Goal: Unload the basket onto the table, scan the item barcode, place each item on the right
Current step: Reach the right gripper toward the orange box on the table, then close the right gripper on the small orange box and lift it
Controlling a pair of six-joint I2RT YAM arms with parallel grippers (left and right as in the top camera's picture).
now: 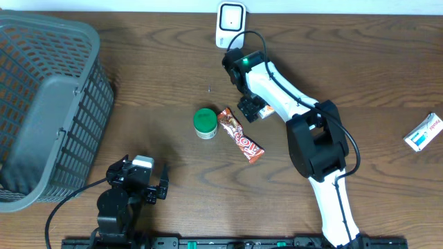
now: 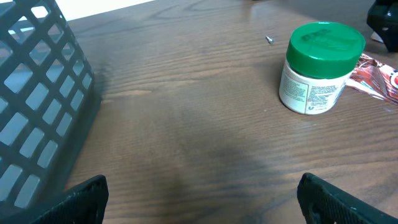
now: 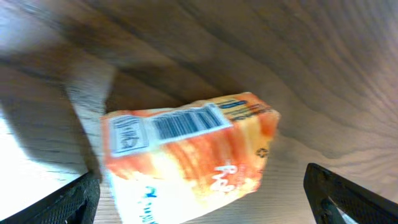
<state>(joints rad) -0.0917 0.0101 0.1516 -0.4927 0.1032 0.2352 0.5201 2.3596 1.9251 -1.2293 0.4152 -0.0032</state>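
Observation:
An orange and white pack [image 3: 186,155] with its barcode label facing up lies blurred on the table in the right wrist view. My right gripper [image 3: 202,199] is open around it, with a wide gap between the pack and the right finger [image 3: 336,193]. From overhead, this gripper [image 1: 249,107] sits below the white scanner [image 1: 230,21] at the table's far edge, and a bit of the orange pack [image 1: 264,109] shows beside it. My left gripper [image 1: 149,183] rests open near the front left, and between its fingers only bare table shows around the gripper [image 2: 202,193].
A green-lidded jar [image 1: 204,122] [image 2: 317,68] and a red candy bar wrapper [image 1: 241,135] [image 2: 376,74] lie mid-table. A grey basket [image 1: 41,104] [image 2: 37,93] fills the left side. A white and blue box [image 1: 423,133] lies at the far right.

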